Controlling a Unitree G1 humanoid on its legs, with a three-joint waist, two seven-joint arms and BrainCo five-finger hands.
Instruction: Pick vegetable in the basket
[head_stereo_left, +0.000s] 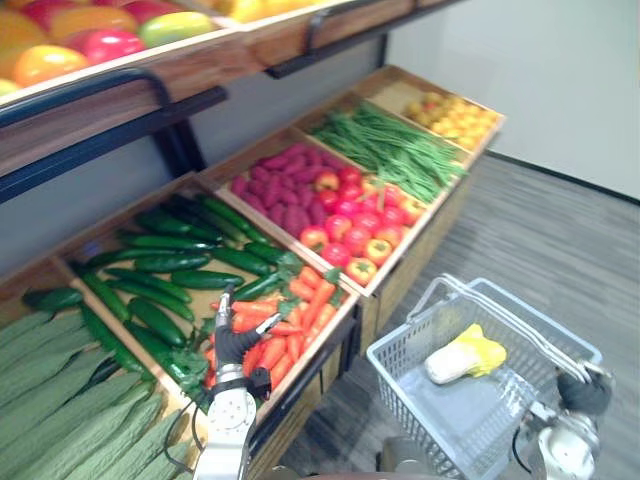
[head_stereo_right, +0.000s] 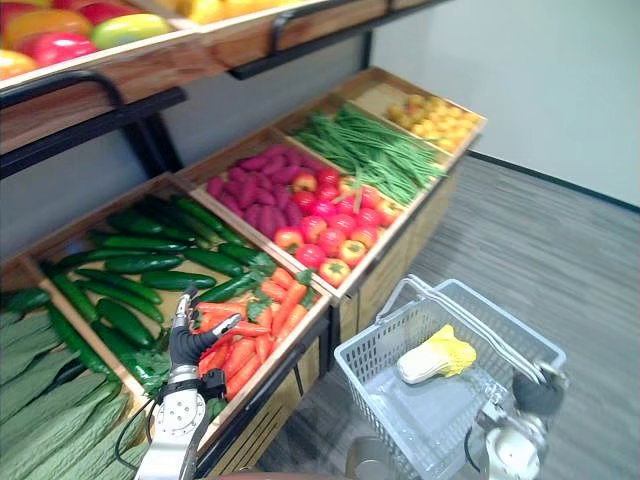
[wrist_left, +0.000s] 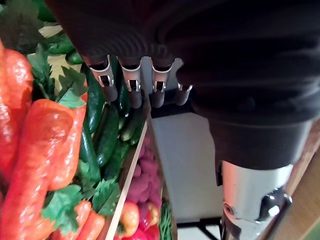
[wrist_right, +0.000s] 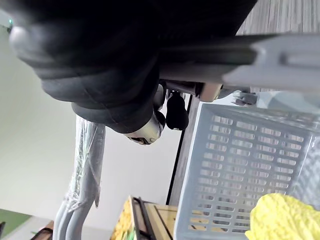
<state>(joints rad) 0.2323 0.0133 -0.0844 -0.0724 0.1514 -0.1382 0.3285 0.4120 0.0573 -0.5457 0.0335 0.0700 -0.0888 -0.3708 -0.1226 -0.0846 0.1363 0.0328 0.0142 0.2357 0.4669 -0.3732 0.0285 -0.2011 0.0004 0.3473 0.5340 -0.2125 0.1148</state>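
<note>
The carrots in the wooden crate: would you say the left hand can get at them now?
Probably yes: the left hand hangs open just above the carrots, which lie uncovered with nothing between. The right hand grips the basket handle.

Before me a sloped wooden shelf (head_stereo_left: 405, 275) holds bins of ridged gourds (head_stereo_left: 60, 410), cucumbers (head_stereo_left: 170, 262), carrots (head_stereo_left: 300, 305), purple roots (head_stereo_left: 280, 190), red tomatoes (head_stereo_left: 350, 225), green beans (head_stereo_left: 390, 150) and yellow fruit (head_stereo_left: 455, 115). Grey floor (head_stereo_left: 540, 240) lies beside it.
</note>
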